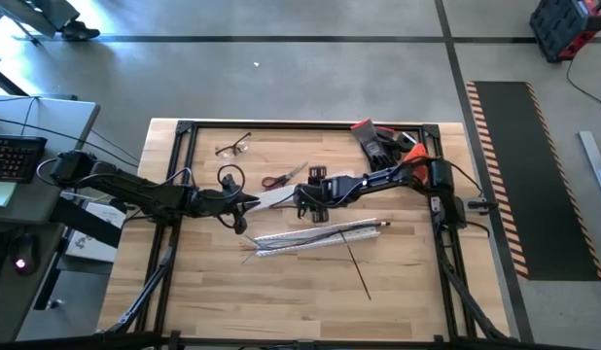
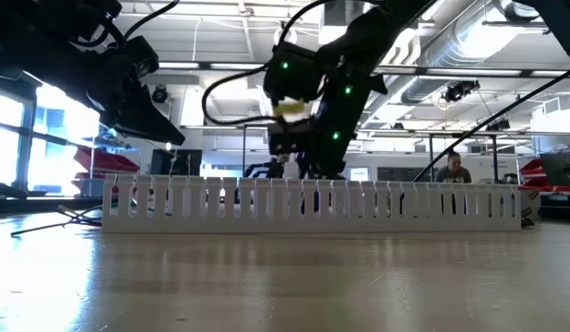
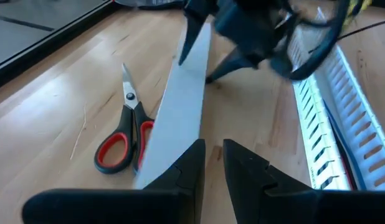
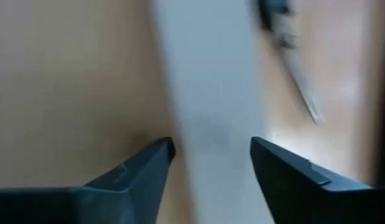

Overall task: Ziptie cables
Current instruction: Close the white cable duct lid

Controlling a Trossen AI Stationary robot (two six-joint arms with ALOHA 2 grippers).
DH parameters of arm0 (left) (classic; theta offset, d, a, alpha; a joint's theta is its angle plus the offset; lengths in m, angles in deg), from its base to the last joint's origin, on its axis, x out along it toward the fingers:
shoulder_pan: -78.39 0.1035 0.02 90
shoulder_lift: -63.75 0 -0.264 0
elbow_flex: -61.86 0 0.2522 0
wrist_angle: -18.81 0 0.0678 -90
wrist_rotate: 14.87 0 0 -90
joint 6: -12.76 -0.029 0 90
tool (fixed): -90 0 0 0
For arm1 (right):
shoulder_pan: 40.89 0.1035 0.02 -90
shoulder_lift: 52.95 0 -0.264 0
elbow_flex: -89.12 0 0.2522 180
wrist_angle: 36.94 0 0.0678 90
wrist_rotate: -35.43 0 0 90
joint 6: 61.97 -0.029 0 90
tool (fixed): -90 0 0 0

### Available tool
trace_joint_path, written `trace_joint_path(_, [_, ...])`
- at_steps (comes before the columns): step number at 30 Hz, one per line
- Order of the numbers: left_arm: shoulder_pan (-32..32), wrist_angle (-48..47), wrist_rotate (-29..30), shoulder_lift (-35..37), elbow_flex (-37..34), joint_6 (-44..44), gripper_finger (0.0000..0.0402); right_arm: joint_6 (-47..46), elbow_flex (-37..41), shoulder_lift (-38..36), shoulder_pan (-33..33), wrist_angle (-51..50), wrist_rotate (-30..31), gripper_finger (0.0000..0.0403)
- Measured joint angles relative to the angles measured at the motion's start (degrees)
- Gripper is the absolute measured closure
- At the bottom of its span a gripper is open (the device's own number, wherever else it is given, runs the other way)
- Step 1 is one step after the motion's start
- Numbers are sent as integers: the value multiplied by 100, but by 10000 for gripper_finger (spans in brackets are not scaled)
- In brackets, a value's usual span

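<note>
Slotted white duct (image 2: pixel 313 201), mid-table, fronts the low view and screens the cables (image 1: pixel 315 236) lying along it. Left gripper (image 1: pixel 244 201): fingers narrowly apart at the white cover strip (image 1: pixel 273 197), grip uncertain. Scissors (image 1: pixel 279 179) behind. Right gripper (image 1: pixel 302 199): fingers spread, straddling the strip. Ziptie (image 1: pixel 357 263): toward front edge.

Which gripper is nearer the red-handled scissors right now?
Right. The right gripper hangs just past the scissors blades; the left gripper sits farther off, beyond the handles, nearly shut beside the white cover strip.
</note>
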Motion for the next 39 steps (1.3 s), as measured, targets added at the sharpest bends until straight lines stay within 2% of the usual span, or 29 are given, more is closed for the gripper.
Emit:
trace_joint_path(3, [1,-6,-2,0,0,-6,362,367,32,-313,-75,-107,-971,162])
trace_joint_path(7, [1,-17,-1,0,-2,-10,362,604,18,-712,-459,44,-3099,143])
trace_joint_path(8, [1,-19,-3,0,-2,-16,362,653,14,-719,-581,164,-3438,142])
trace_joint_path(15, [1,-40,-3,-13,-2,-67,362,983,18,-473,-1072,1114,-4418,142])
trace_joint_path(21, [3,-72,4,-24,-7,-19,362,1121,29,-249,-1332,1608,-4576,142])
trace_joint_path(28, [3,-73,24,-26,-4,132,362,674,1295,-279,-1688,4129,-4849,142])
trace_joint_path(31, [10,-80,27,-26,-4,270,362,701,1675,-294,-1750,4829,-4835,142])
trace_joint_path(34, [10,-78,50,-26,-4,381,362,802,1795,-294,-1725,5093,-4850,142])
trace_joint_path(39, [10,-75,67,-26,-4,390,362,1017,1793,-296,-1727,4901,-4832,141])
